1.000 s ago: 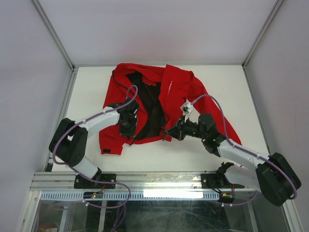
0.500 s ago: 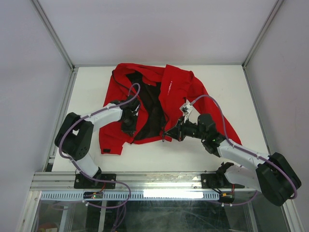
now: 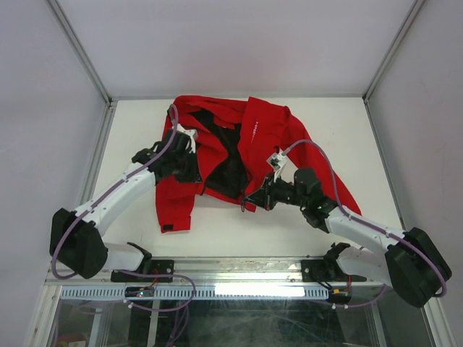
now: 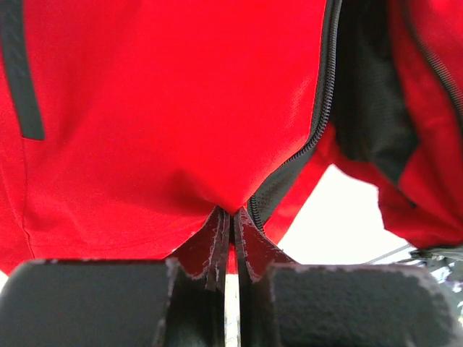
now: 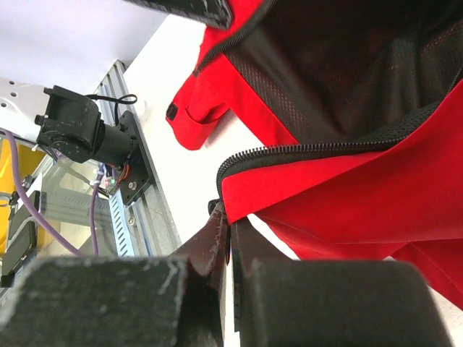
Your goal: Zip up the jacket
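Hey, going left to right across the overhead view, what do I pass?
Left arm base → left fingers → jacket's black lining → right fingers → right arm base.

Bright, even light; blurred wrist foregrounds

The jacket [image 3: 282, 137] is bright red and lies rumpled, front up, in the upper centre of the top view. It is unzipped: the two front edges are spread apart, showing a dark wedge of black mesh lining [image 3: 226, 155] down the middle. Dark zipper teeth [image 4: 322, 108] line the open edges. Small white lettering [image 3: 254, 130] runs down the right-hand front panel. One sleeve trails toward the lower right; the other reaches the lower left and ends in a black cuff tab [image 3: 168, 228].
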